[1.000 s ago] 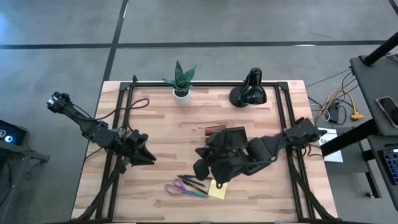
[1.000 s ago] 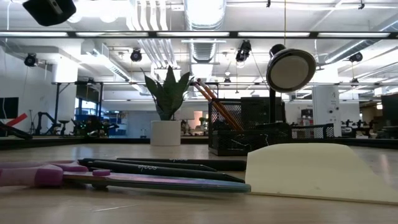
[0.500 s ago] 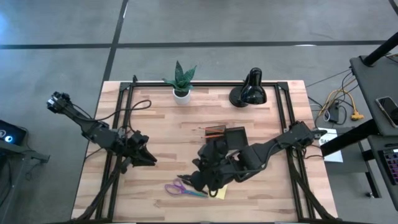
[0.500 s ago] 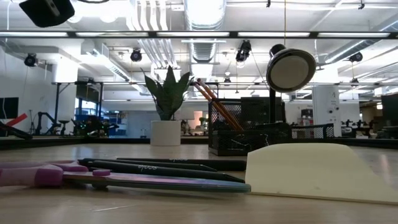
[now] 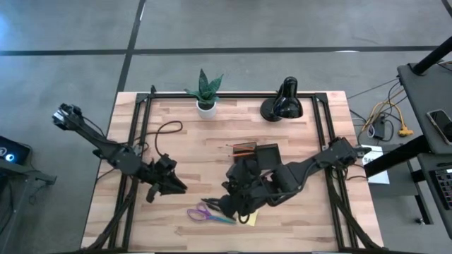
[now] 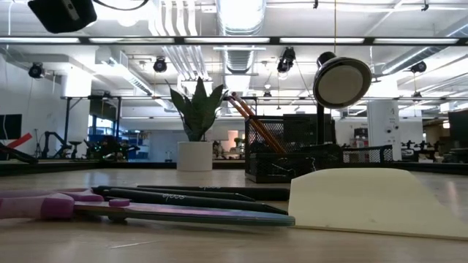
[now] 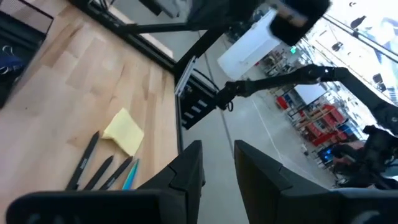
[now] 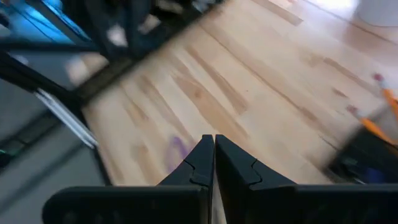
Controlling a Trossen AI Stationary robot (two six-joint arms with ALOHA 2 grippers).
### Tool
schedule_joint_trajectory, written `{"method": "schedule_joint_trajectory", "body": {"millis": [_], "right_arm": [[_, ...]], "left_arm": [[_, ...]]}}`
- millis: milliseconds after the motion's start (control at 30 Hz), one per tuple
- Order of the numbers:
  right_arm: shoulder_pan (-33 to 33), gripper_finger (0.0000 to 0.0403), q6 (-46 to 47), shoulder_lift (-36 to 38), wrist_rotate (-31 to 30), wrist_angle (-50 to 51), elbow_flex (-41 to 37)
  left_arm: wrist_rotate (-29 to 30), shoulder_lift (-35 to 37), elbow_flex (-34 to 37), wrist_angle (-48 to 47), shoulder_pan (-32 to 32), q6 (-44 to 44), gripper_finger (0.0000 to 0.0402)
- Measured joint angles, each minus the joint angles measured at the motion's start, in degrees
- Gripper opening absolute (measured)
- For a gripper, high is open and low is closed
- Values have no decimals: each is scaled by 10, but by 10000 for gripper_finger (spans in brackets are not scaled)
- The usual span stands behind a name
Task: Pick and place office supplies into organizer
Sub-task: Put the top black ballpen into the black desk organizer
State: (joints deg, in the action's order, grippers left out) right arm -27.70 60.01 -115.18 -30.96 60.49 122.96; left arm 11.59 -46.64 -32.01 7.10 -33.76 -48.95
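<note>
While the left gripper (image 5: 178,188) stands slightly apart, the right gripper (image 5: 214,206) is closed above scissors (image 5: 206,214).

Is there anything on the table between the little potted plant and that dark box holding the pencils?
No. From above, only bare wood lies between the potted plant and the organizer; the low view agrees.

On the desk (image 5: 183,144), the plant (image 5: 205,92) and the lamp (image 5: 283,101) stand along the far edge, plant to the left, lamp to the right. The organizer (image 5: 256,154) sits near the middle, with pencils (image 6: 248,124) standing tilted in it. Near the front edge the scissors (image 5: 206,214) lie left of the sticky-note pad (image 5: 248,216), with the pens (image 6: 183,193) just behind the scissors; the left gripper (image 5: 178,186) is left of them, and the right gripper (image 5: 224,204) hangs over them.
</note>
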Motion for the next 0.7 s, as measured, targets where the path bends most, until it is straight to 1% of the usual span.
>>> {"method": "schedule_joint_trajectory", "body": {"millis": [133,267,367,467,633,700], "right_arm": [[-3,9,10,0,37,111,-3],[-6,9,24,0,58,204,-3],[-9,9,21,0,57,202,-4],[-8,9,40,0,57,192,-4],[-8,9,79,0,57,177,-4],[-10,9,77,0,73,170,-4]], "left_arm": [[1,-26,0,29,0,-3,77],[0,-46,0,60,-5,-4,77],[-1,-59,0,74,-9,-12,77],[-4,-63,0,75,-10,-22,77],[-4,-49,0,75,-10,-28,77],[-4,-45,0,75,-10,-28,77]]}}
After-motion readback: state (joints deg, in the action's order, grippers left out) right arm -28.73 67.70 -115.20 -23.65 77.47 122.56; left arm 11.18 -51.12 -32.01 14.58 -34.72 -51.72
